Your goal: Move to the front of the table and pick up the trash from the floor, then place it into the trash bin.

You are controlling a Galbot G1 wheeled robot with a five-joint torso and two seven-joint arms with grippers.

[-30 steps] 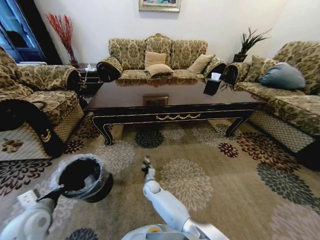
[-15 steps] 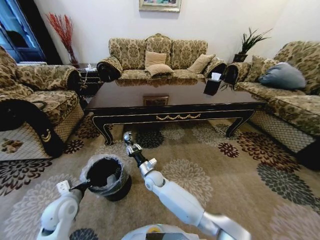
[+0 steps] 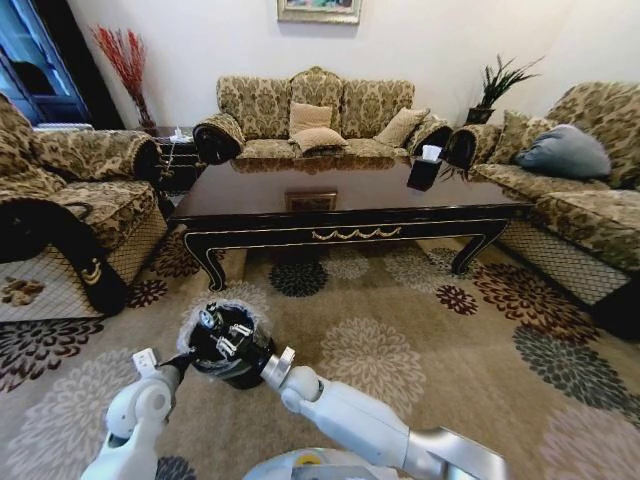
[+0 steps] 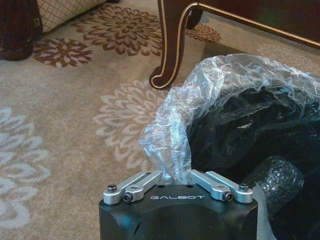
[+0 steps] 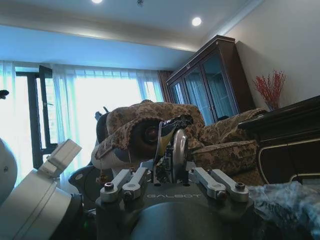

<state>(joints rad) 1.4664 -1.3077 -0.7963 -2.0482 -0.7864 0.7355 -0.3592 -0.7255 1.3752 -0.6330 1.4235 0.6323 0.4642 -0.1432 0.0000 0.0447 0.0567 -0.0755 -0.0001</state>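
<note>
2 hands meet at the trash bin (image 3: 232, 352): left hand (image 4: 175, 176) pinches its liner (image 4: 170, 145); right hand (image 3: 222, 330) narrow.

You have one long glossy dark-brown wooden coffee table (image 3: 350, 200) to count from. Around it stand three floral gold-patterned upholstered sofas: one behind it (image 3: 320, 110), one to its left (image 3: 80, 190), one to its right (image 3: 570, 200). The sofa behind the table carries three beige cushions (image 3: 310, 117), and the one to its right carries one blue-grey cushion (image 3: 565, 152). One black tissue box (image 3: 425, 172) sits on the table. In front of the table you have one round black trash bin (image 3: 250, 375) lined with whitish plastic, and two grippers beside it, the left gripper (image 4: 175, 175) and the right gripper (image 3: 222, 332). Behind the table are one spray of red branches (image 3: 125, 60), one green potted plant (image 3: 500, 85) and one framed picture (image 3: 320, 10)
</note>
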